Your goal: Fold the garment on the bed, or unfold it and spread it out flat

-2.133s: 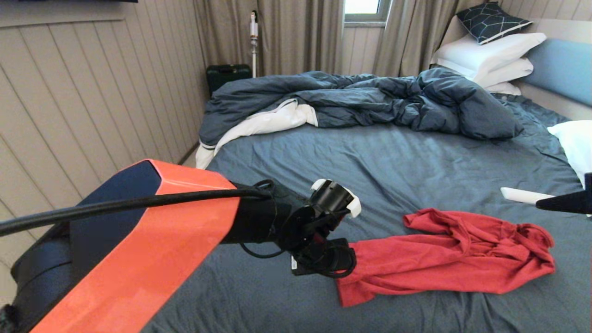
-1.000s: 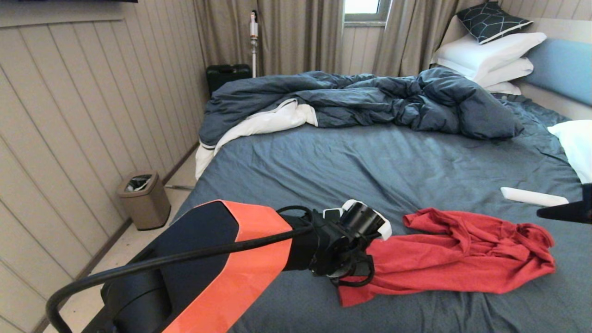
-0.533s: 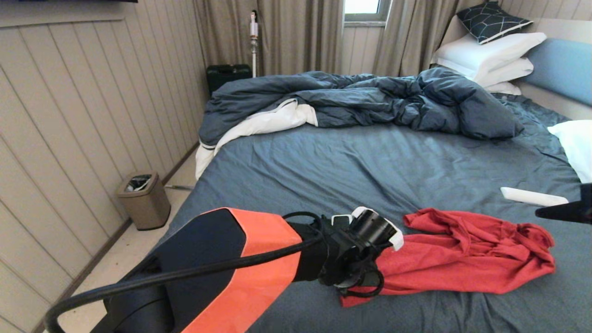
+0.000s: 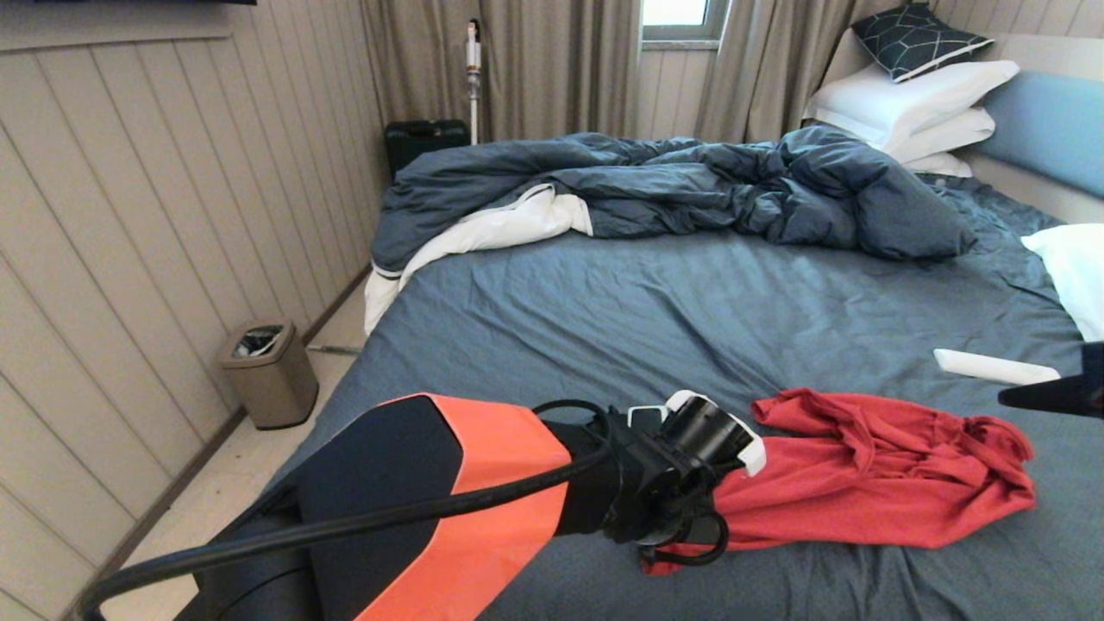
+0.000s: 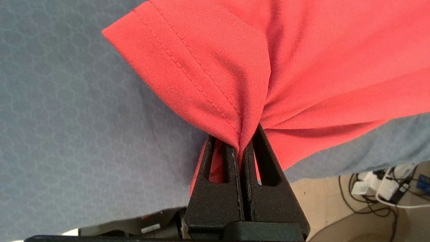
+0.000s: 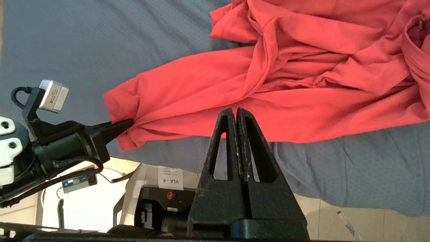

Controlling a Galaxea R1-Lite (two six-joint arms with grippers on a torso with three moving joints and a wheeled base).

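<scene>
gripping a hemmed edge of the garment (image 5: 302, 67): left gripper (image 5: 242, 141), jaws closed on a pinch of red fabric at the shirt's left end, low over the near part of the bed (image 4: 655, 310).
item: red t-shirt, rumpled and twisted, lying on the blue-grey sheet near the bed's front edge. long axis runs left to right across the head view; pinched hem end toward the robot's left, bunched mass of folds toward its right. which end holds the collar is hard to say; it probably sits in the right-hand bunch.
right gripper (image 6: 237, 112): jaws together, holding nothing, above the shirt's near edge without touching it.
step in hand, as judged: opening out the shirt, hem corner secured.
next move calls for: a pull on the hem toward the robot's left by the left gripper alone, then a release; thin cloth may slip or drag folds along.
</scene>
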